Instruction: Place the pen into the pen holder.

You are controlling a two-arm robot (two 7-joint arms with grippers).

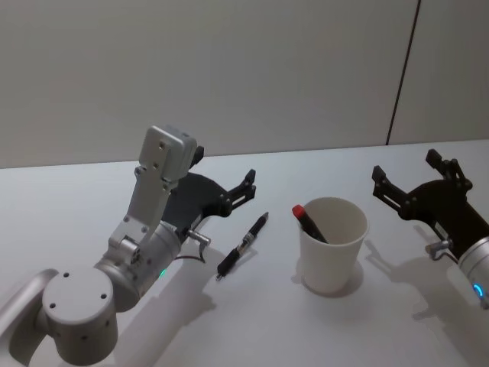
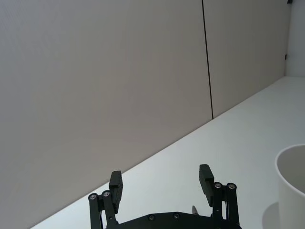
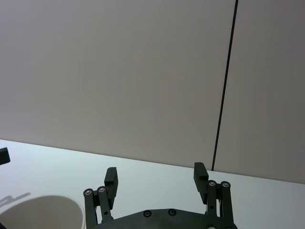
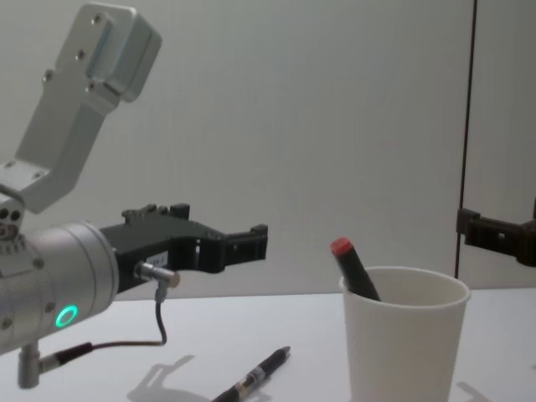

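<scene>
A black pen (image 1: 243,246) lies on the white table, also seen in the chest view (image 4: 251,381). To its right stands the pen holder (image 1: 328,264), a white paper cup (image 4: 406,360), with a red-capped black marker (image 1: 309,222) leaning inside it. My left gripper (image 1: 246,186) hovers open just above and to the left of the lying pen, holding nothing; its wrist view shows its jaws spread (image 2: 161,177) with the cup's rim (image 2: 290,186) off to one side. My right gripper (image 1: 405,166) hangs open and empty to the right of the cup (image 3: 43,212).
The white table (image 1: 92,183) ends at a plain grey wall with a dark vertical seam (image 1: 403,73). The left arm's cable (image 4: 159,322) loops down beside the wrist.
</scene>
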